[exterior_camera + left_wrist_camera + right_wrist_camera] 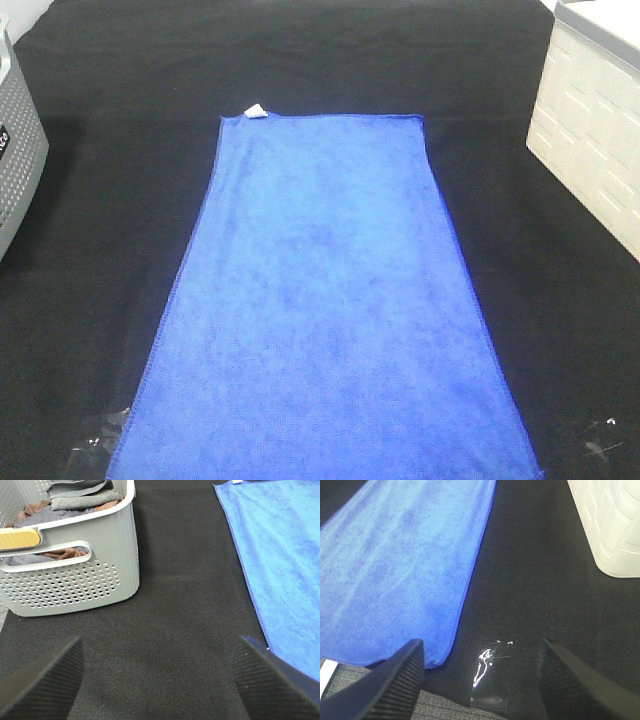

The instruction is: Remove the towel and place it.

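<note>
Black cloth (100, 300), towel (330, 300) edge cropped.

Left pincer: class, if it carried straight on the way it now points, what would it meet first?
Probably the black cloth: the open left pincer points at a bare strip between the basket and the towel. Depth is unclear.

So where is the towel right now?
The towel lies flat mid-table in the exterior high view, between the grey basket left and white container right.
</note>
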`<state>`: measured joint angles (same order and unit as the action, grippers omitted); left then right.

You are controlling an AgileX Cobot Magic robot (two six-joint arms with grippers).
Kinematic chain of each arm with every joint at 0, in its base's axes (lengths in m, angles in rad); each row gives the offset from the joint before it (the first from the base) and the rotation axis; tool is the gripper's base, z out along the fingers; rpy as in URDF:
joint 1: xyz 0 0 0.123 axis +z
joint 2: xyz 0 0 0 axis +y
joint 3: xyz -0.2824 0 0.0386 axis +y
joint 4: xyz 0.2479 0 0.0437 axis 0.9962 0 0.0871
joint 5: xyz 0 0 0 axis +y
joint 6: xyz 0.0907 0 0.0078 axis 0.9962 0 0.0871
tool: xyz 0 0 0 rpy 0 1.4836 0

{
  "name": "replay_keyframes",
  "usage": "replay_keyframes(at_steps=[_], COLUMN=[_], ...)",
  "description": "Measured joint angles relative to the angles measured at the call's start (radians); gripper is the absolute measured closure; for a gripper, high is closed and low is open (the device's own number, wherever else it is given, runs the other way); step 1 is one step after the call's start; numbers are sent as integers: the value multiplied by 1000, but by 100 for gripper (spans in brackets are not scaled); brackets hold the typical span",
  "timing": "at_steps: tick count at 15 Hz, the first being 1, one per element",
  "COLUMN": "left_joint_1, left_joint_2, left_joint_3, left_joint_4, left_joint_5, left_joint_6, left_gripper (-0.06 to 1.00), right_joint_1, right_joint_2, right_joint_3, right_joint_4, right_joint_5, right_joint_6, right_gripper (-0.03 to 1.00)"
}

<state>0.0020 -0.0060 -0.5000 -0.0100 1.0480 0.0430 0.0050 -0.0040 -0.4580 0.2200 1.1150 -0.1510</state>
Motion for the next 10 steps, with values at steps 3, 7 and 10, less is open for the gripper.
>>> replay_keyframes(at_steps=[3,7,10], left_joint_1=[0,0,0], left_joint_2=[0,0,0], left_joint_3=[0,0,0], left_joint_4=[0,0,0], left_joint_5=[0,0,0], left_joint_6=[0,-1,-1], left_gripper=[18,18,18], right_joint_1=[0,0,0], right_joint_2=[0,0,0], right_joint_3=[0,0,0], right_joint_4=[0,0,0], right_joint_5=[0,0,0], right_joint_6=[0,0,0], right_gripper=[33,33,33])
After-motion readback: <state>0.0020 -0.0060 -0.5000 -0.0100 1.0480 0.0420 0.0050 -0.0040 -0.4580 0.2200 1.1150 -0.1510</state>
